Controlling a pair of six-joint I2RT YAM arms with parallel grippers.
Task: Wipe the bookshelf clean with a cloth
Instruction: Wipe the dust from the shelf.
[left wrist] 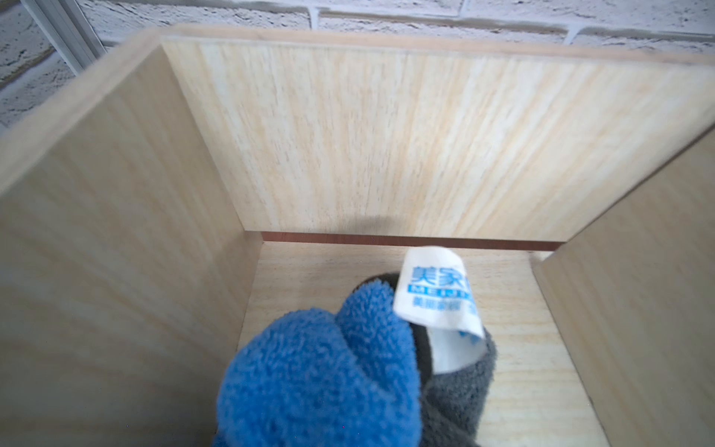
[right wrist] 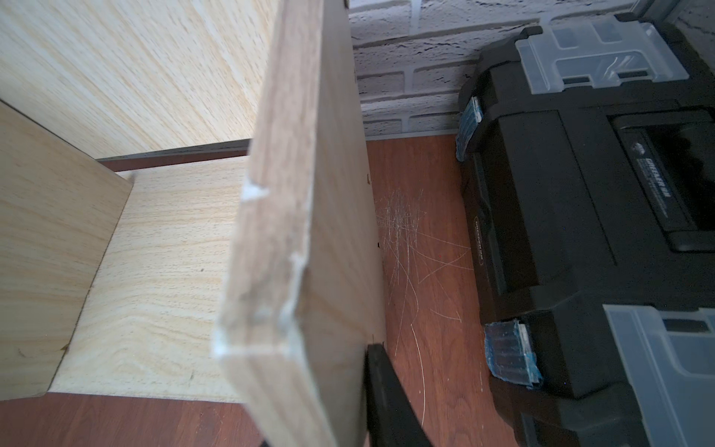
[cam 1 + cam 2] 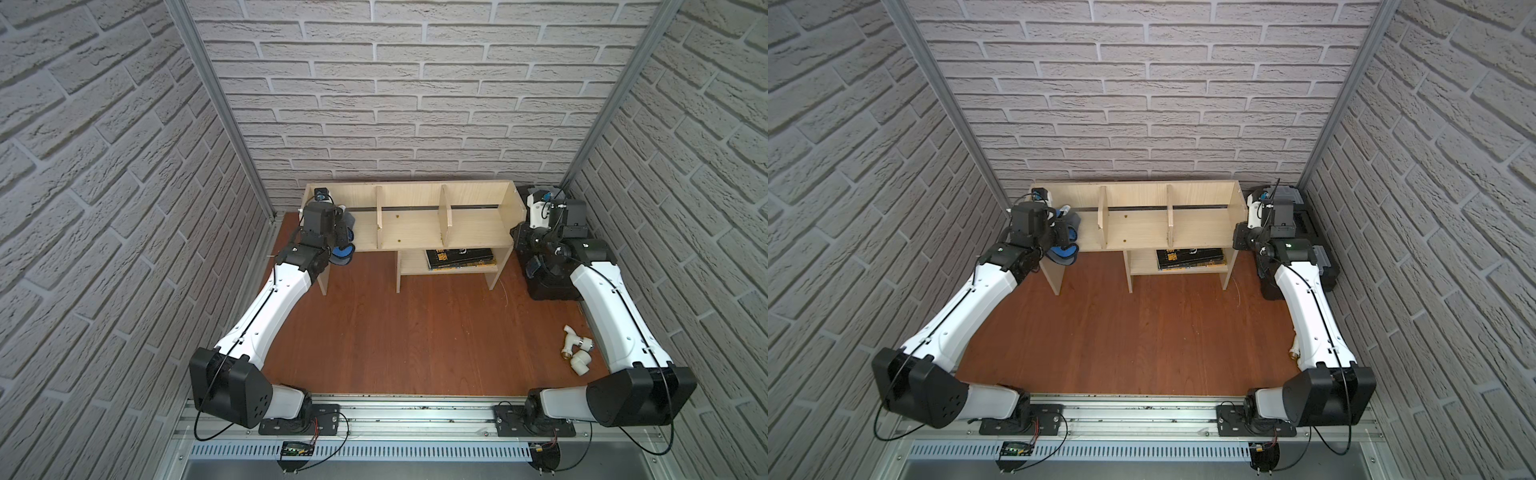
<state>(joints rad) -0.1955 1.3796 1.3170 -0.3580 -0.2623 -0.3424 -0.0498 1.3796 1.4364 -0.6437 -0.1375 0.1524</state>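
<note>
Plainly, the cloth (image 1: 321,371) (blue, grey) sits pinched in the left gripper (image 3: 344,235).

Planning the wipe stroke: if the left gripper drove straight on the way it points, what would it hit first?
Likely the bookshelf: the cloth clamped in the left gripper would press its shelf board near the back panel, or that panel itself; depth is unclear.
</note>
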